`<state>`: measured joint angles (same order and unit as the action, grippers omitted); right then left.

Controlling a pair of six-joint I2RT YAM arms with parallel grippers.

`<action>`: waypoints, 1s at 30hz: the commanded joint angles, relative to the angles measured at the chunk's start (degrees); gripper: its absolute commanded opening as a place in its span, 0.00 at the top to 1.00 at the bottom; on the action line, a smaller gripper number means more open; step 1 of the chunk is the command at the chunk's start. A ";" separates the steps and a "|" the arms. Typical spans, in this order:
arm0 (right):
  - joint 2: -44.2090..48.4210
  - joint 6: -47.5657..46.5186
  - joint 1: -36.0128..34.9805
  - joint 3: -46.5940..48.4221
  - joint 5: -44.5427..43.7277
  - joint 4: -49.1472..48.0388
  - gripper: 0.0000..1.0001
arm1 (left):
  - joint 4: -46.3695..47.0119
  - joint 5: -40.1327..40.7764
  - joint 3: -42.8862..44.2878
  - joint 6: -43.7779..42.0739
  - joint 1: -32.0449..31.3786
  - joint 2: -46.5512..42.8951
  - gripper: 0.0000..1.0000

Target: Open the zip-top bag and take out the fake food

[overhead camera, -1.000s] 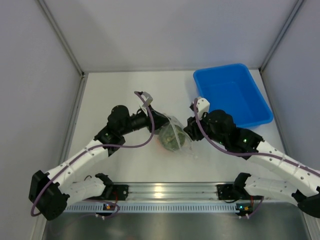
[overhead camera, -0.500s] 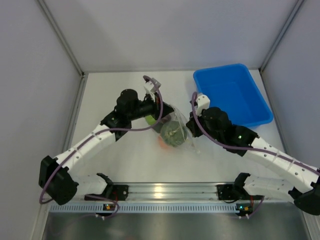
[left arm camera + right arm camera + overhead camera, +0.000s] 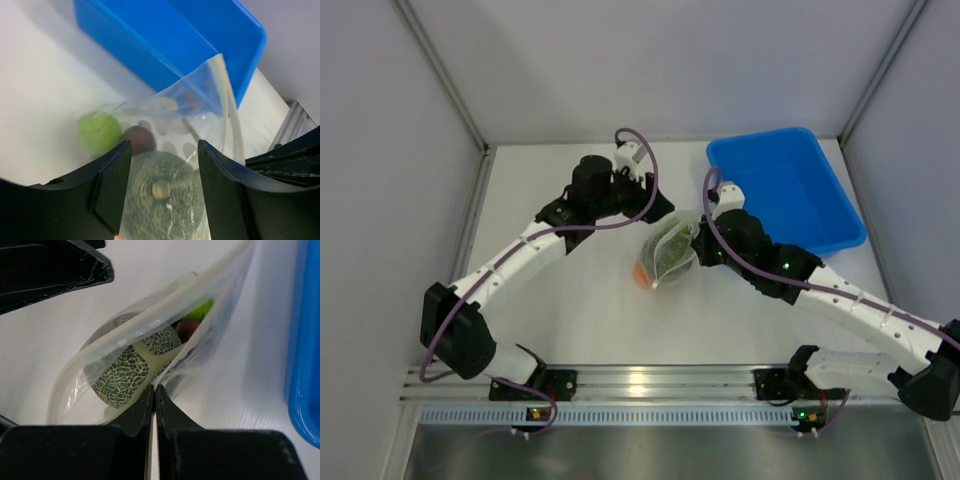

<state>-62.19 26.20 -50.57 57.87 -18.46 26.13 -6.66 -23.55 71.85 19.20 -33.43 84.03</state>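
Zip-top bag (image 3: pixel 670 255) w/ melon (image 3: pixel 132 365), apple (image 3: pixel 98 131) inside

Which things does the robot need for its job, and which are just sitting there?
For the job: zip-top bag, melon, green apple, small dark piece, orange.
Just sitting there: blue bin.

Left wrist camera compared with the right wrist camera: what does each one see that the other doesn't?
Only the left wrist view shows the blue bin's hollow inside, the zip-top bag's white dots, and the left gripper with its fingers spread apart. Only the right wrist view shows the right gripper pinched shut on the bag's edge, and the melon's netted skin in sharp detail. Both show the bag, the melon, the green apple, the small dark piece and part of the bin.
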 commanded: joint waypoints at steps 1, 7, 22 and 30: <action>-1.34 1.84 1.35 3.13 -2.28 -2.93 1.00 | -2.65 12.01 -1.62 0.67 -1.37 -5.89 0.38; -3.11 1.67 1.52 3.83 -2.28 -3.89 1.00 | -3.88 17.90 -3.22 -2.31 -7.51 -9.67 0.34; 2.42 0.26 1.87 0.14 -1.23 -4.16 1.00 | -8.46 16.25 3.55 -11.99 -11.48 -0.27 0.31; 2.87 -0.18 2.23 -1.26 -1.14 -4.42 1.00 | -9.43 14.59 2.68 -12.43 -11.48 1.14 0.59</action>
<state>-60.75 26.70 -49.56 56.73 -19.46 24.82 -15.79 -8.08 72.77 8.14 -45.04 84.93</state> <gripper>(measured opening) 0.010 0.464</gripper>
